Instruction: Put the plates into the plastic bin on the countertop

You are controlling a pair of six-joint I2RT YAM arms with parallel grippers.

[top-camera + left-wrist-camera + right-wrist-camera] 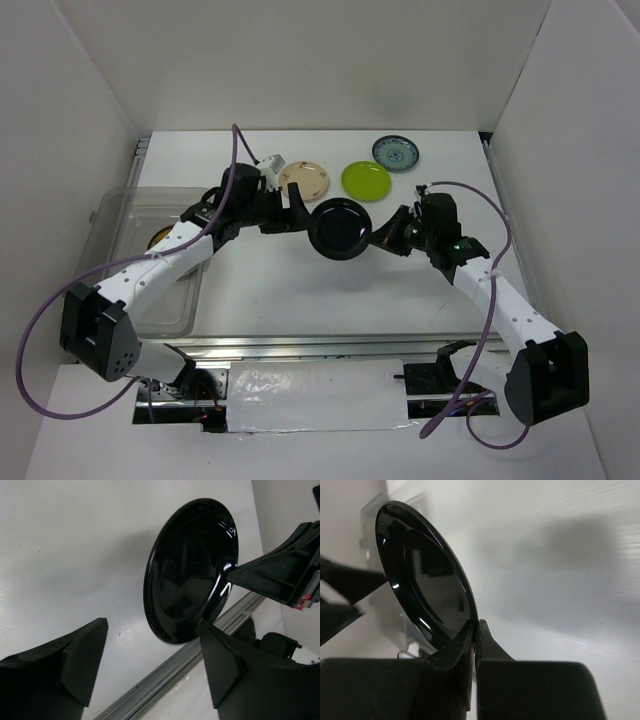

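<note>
The right gripper (475, 627) is closed tightly on the rim of the glossy black plate (340, 228) and holds it tilted above the middle of the countertop (280, 290). The left gripper (290, 212) stands wide open just beside the plate's other edge and grips nothing. The plastic bin (120, 215) sits at the left with a brownish plate (160, 238) inside. Cream (305, 180), green (366, 180) and teal (396, 153) plates lie behind.

The black saucer (340, 228) is glossy. The cream saucer (304, 180) bears faint dark marks, the lime-green saucer (366, 180) is plain, and the teal-blue saucer (396, 153) is patterned. A brownish plate (163, 238) shows through the clear plastic bin (125, 225). The bench (300, 290) is white.
</note>
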